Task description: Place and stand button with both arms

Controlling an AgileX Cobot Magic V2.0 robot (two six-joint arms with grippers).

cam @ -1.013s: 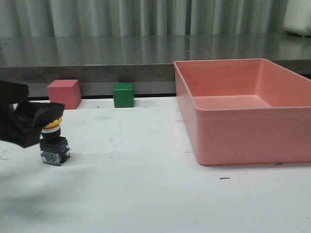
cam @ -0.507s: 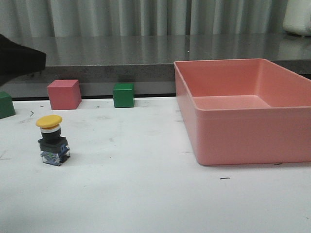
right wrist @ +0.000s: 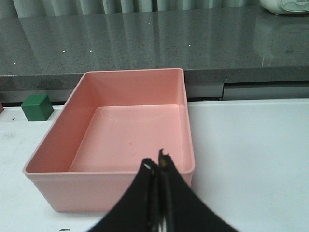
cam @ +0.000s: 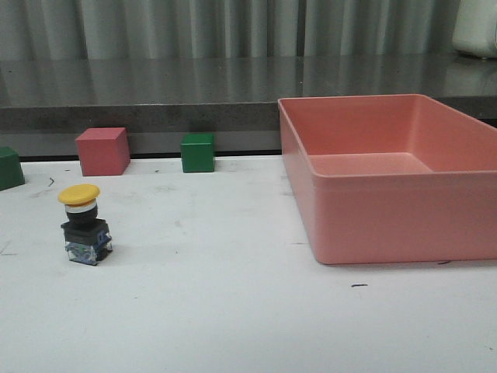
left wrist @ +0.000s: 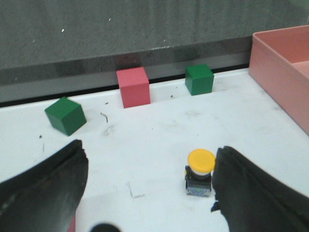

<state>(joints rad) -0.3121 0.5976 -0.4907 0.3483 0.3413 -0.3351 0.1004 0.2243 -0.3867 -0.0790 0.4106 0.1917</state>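
Note:
The button (cam: pixel 82 223) stands upright on the white table at the left, yellow cap on top, black body and bluish base below. It also shows in the left wrist view (left wrist: pixel 199 172), standing free. My left gripper (left wrist: pixel 149 157) is open and empty, raised and drawn back from the button, with one finger (left wrist: pixel 251 193) beside it in the picture. It is out of the front view. My right gripper (right wrist: pixel 158 163) is shut and empty, in front of the pink bin (right wrist: pixel 116 193). It is also out of the front view.
A large pink bin (cam: pixel 373 225) stands at the right. A pink cube (cam: pixel 102 150) and a green cube (cam: pixel 198 151) sit at the back by the grey ledge. Another green cube (cam: pixel 9 167) sits at the far left edge.
My left gripper has let go of the button, lifted away up and to the left, and left the front view. The button stays standing where it was.

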